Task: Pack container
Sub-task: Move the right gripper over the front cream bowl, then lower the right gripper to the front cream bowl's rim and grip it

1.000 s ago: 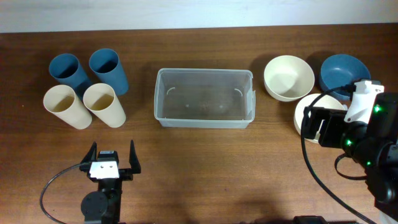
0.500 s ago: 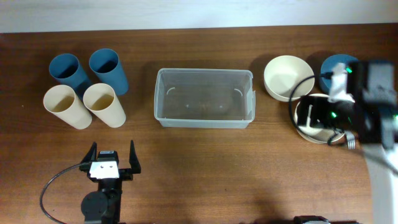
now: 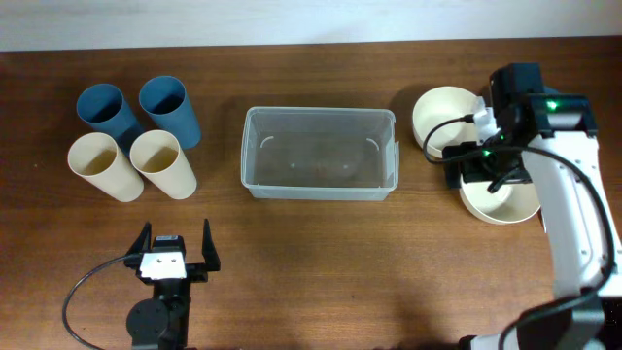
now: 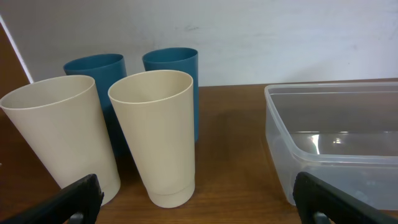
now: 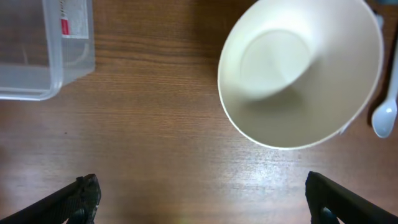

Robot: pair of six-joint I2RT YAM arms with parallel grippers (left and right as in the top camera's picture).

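The overhead view looks straight down on the whole desk [image 3: 311, 262] from well above; the left wrist view sits low by the desk's surface, facing level past the cups [image 4: 155, 137] toward the wall [image 4: 280, 37], close; the right wrist view points straight down, close over a cream bowl [image 5: 301, 68]; all three catch the container [image 3: 319, 153].
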